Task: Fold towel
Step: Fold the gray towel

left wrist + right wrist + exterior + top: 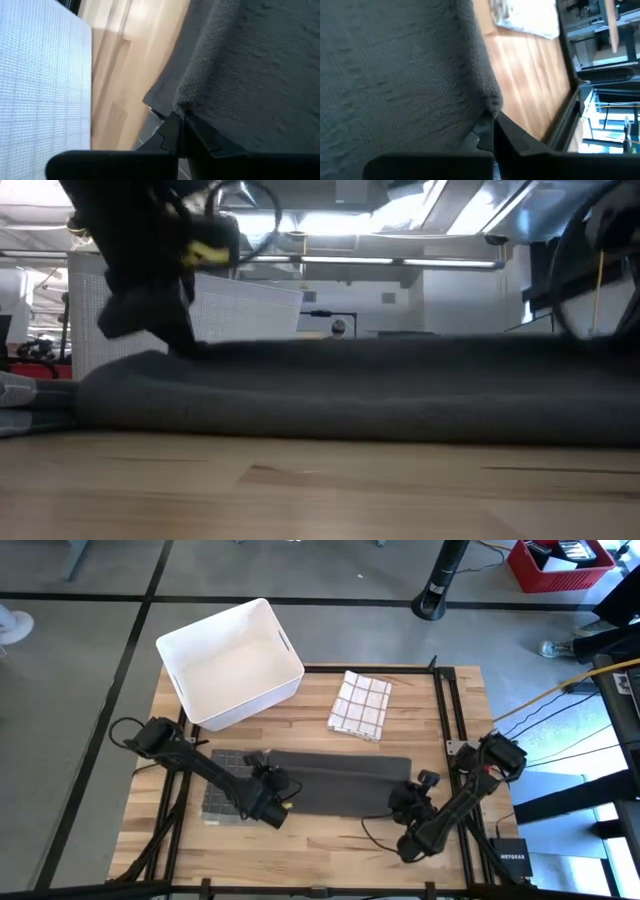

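Note:
A dark grey towel [340,783] lies in a long band across the middle of the wooden table [330,840], and fills the low view [380,385]. My left gripper [276,798] is shut at the towel's left end, also seen in the low view [180,330]. My right gripper [405,800] is shut at its right end. Each wrist view shows its own shut fingers on a towel corner, the left gripper [181,131] and the right gripper [493,129]. My left gripper pinches the towel's left corner [186,102] between its two fingers, which slant down from the table's left near side. One layer or several, I cannot tell. The towel lies on the table beyond the fingers. My right gripper pinches the towel's right corner [492,104] between its two fingers, slanting down from the table's right near side. The number of layers does not show. The towel's body spreads out on the table away from the fingers.
A white bin [230,660] stands at the far left. A white checked cloth [360,705] lies folded behind the towel. A grey gridded folded cloth [222,802] lies under my left arm. Black frame rails [446,720] run along the table's right side.

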